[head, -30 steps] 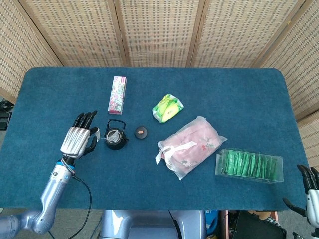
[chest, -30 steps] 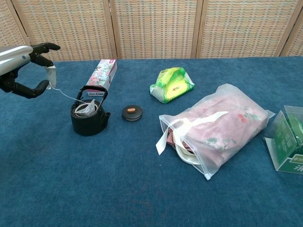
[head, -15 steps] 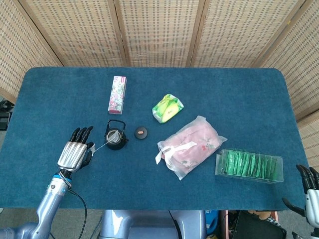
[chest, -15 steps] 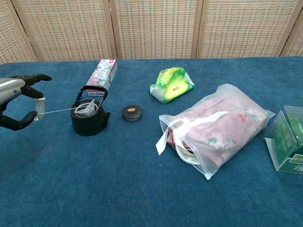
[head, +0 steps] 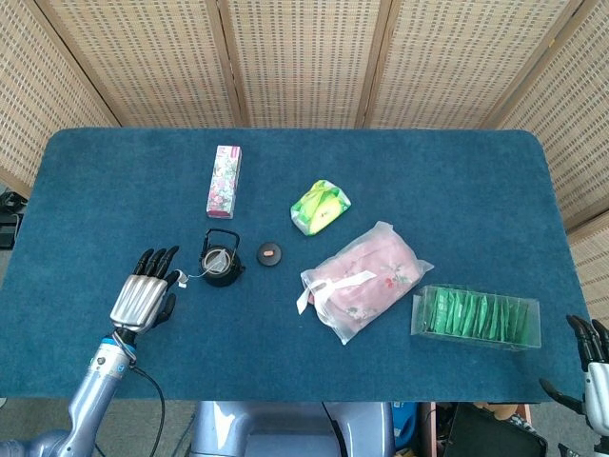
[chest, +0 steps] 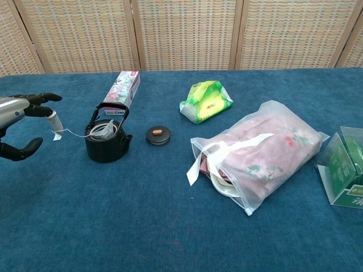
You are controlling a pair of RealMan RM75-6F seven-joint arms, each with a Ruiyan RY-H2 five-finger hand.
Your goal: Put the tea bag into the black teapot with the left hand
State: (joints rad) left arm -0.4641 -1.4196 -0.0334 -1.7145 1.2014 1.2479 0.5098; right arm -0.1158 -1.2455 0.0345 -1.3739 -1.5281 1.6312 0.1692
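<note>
Since the tea bag (chest: 102, 131) is only a soft, near-weightless paper pouch, already sitting inside the black teapot (chest: 106, 141) on the desk (chest: 170, 226), I judge the sensible hold to be the little paper tag (chest: 55, 126) on its string, never the flimsy, tearable bag itself. The left hand (chest: 20, 127) hovers left of the pot with fingers spread; the tag hangs against a fingertip, and I cannot tell whether it is pinched or just let go. Half a second ago the string ran taut to a tag plainly between thumb and finger; now it sags. The right hand (head: 595, 373) idles at the desk's edge, its fingers apart and empty
</note>
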